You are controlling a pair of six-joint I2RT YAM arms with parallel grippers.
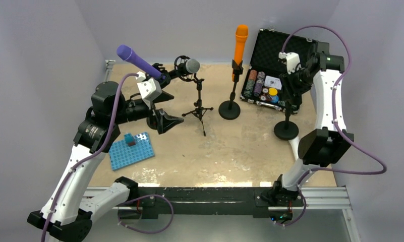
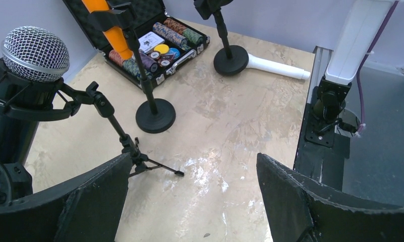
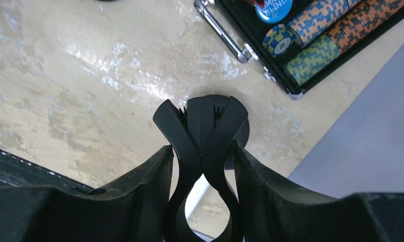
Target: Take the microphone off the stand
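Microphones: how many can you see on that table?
4. A purple microphone tilted at far left, a silver-headed microphone on the tripod, an orange microphone upright mid-table, and what looks like a white microphone lying by the base of the right stand.

orange microphone (image 2: 118, 44) top cropped, clip (image 3: 202, 121) bottom cropped
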